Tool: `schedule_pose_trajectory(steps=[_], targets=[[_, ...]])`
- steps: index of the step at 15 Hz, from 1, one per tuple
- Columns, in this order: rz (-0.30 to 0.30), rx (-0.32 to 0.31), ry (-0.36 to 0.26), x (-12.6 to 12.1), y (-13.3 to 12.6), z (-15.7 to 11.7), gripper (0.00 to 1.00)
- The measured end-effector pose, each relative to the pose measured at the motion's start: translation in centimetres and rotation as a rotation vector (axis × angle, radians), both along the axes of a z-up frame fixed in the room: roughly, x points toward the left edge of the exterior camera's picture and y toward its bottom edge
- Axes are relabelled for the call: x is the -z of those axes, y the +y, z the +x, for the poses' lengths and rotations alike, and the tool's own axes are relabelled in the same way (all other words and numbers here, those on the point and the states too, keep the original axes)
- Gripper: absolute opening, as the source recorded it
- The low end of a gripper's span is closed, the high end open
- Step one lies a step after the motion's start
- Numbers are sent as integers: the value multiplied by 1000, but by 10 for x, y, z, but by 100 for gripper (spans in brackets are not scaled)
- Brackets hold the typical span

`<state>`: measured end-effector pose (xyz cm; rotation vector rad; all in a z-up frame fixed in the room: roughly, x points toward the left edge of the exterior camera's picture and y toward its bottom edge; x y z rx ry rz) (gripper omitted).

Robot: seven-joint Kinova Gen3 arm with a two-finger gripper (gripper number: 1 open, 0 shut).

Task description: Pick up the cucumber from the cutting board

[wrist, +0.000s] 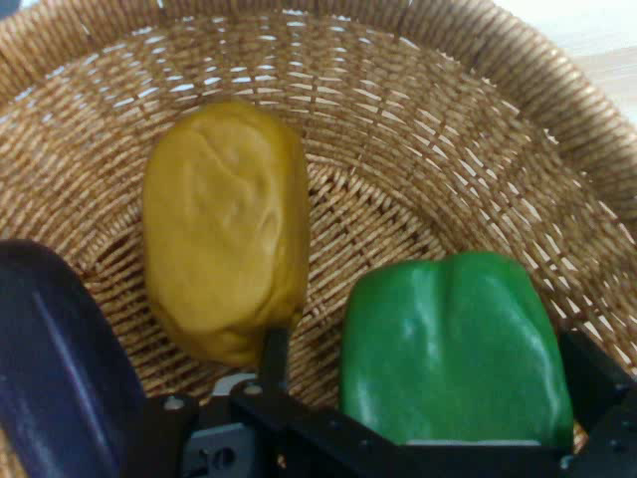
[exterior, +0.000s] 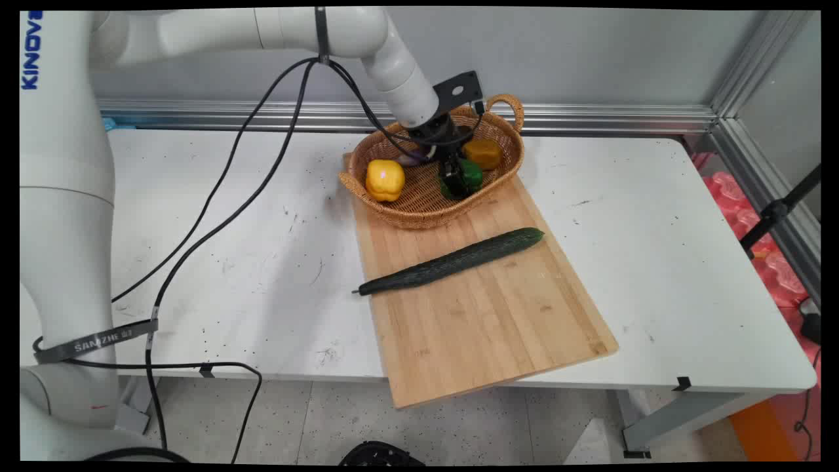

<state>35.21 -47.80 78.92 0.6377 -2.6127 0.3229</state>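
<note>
My gripper (exterior: 454,178) reaches down into a wicker basket (exterior: 419,213) and stands open astride a green pepper (exterior: 468,176). In the hand view the green pepper (wrist: 453,349) lies between the two fingers: the right finger (wrist: 595,373) is at its side, and the left finger (wrist: 275,354) stands a little off it. The gripper (wrist: 433,363) holds nothing lifted. Beside the green pepper lies a mustard-orange vegetable (wrist: 224,229), also seen at the basket's back (exterior: 484,153). A dark purple vegetable (wrist: 55,349) sits at the left. A yellow pepper (exterior: 385,179) rests in the basket's left part.
The basket (wrist: 448,119) stands on the far end of a wooden cutting board (exterior: 485,321), which overhangs the table's near edge. A long dark green cucumber (exterior: 452,261) lies slantwise across the board. Black cables (exterior: 216,216) hang over the left of the white table (exterior: 655,262).
</note>
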Motion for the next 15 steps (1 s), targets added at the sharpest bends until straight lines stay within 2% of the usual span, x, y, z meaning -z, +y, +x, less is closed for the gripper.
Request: schedule_pose_trajectory(steps=[4,7,11,15], targets=[[-10,11,0,-14,4,6,100],[-16,19,1,-35,14,13,100],[-16,3,7,-68,40,27,100],[-3,-43,20,-99,75,44,100]])
